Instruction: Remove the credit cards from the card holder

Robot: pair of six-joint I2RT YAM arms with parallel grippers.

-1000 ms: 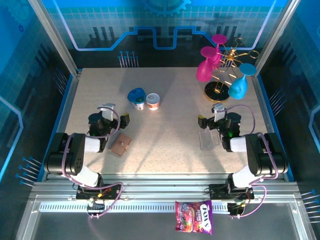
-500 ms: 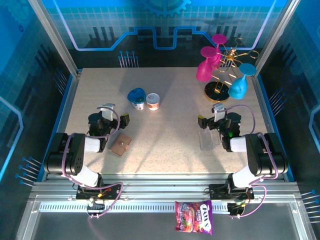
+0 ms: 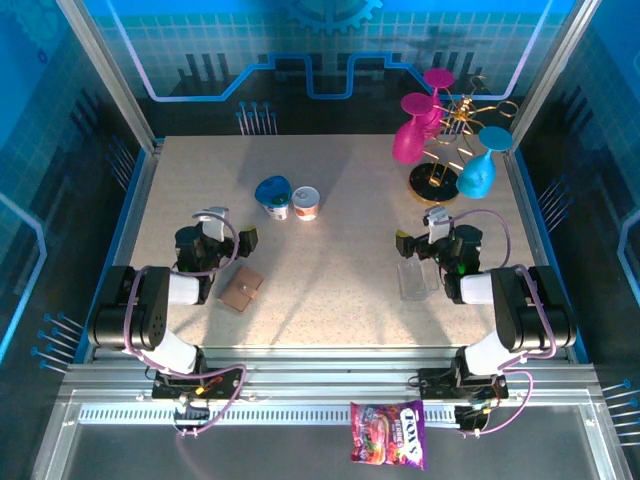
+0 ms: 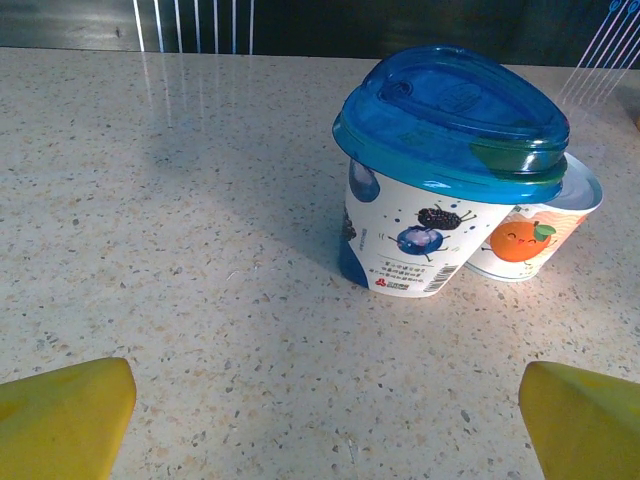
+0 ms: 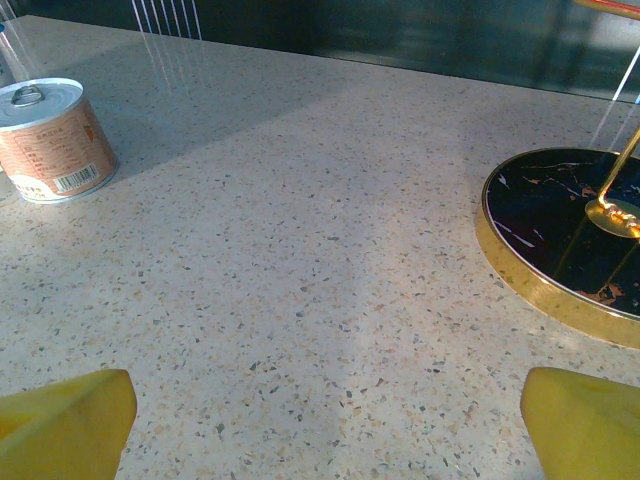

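Nothing is shifting since a second ago: the card holder (image 3: pixel 241 290) is lying closed on the table (image 3: pixel 340 260), near left, showing from the top camera. The left gripper (image 3: pixel 232 243) is hanging just beyond it, jaws spread wide and empty, its wrist camera facing a blue-lidded cup (image 4: pixel 440 190) with a small can (image 4: pixel 535 235) just beside. The right gripper (image 3: pixel 412 245), equally wide and empty, is sitting by a clear plastic piece (image 3: pixel 415 280), its camera catching a gold-rimmed stand base (image 5: pixel 560 250). A candy bag (image 3: pixel 388 433) is lying on the near rail
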